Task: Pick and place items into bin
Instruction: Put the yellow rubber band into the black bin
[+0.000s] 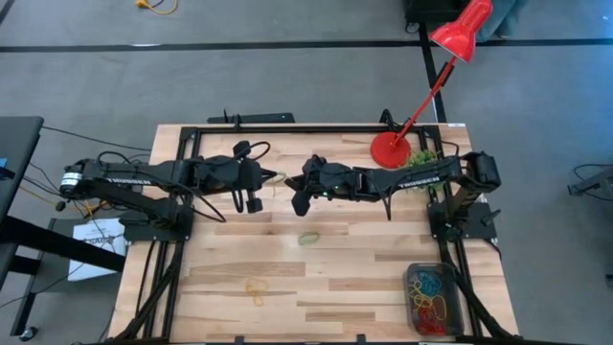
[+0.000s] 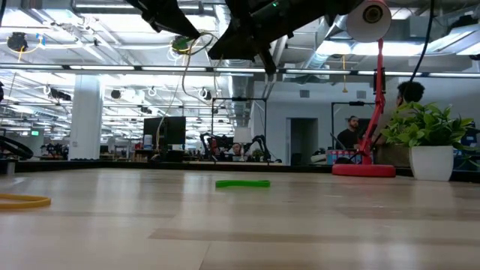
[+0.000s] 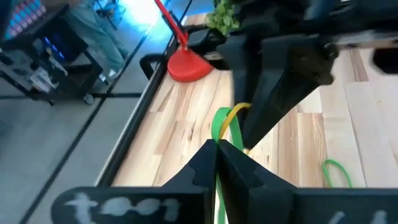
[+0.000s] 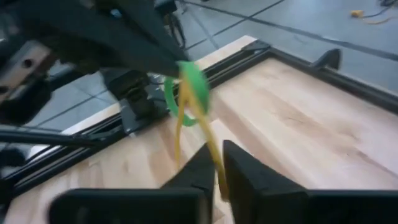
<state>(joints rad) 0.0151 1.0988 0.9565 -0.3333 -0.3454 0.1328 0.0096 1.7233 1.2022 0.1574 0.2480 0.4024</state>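
In the low view both arms are cut off by the top edge, but both grippers' fingertips show there. In the right wrist view the green band and yellow band are smeared by motion; where the yellow one ends between the right gripper fingers cannot be told. The bin at the worktop's near right corner ends just above the picture's bottom edge, its loops too small to count.

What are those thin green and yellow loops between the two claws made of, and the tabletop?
The thin green and yellow loops look like matte rubber: they curve loosely between the left gripper and right gripper. The tabletop looks like pale jointed wood strips, lightly sheened.
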